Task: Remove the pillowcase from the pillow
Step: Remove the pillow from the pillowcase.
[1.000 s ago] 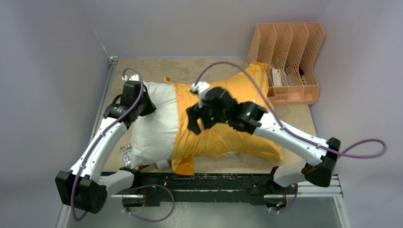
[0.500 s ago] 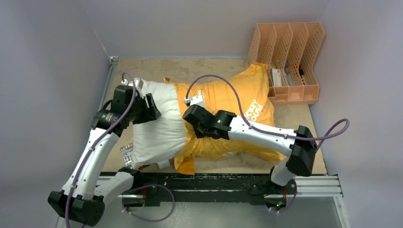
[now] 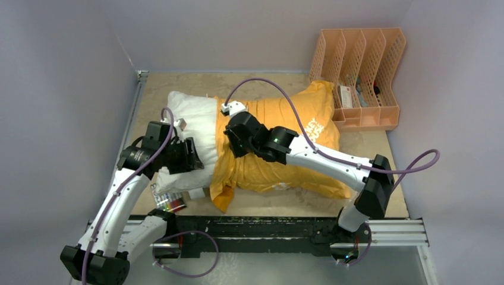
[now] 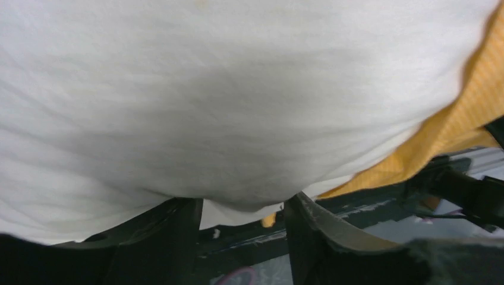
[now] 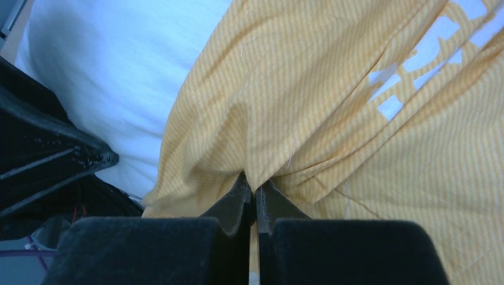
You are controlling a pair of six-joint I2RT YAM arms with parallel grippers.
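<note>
Orange pillowcase (image 5: 333,119) pinched — right claw (image 5: 255,185), wrist view

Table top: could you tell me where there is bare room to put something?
Bare table along the back wall behind the pillow, left of the file rack; another patch right of the pillowcase, before the rack. Crowded near left, by the left arm.

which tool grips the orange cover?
Right tool, shut on a fold of the orange-yellow printed fabric pillowcase; left tool stands open at the white stuffed pillow.
</note>
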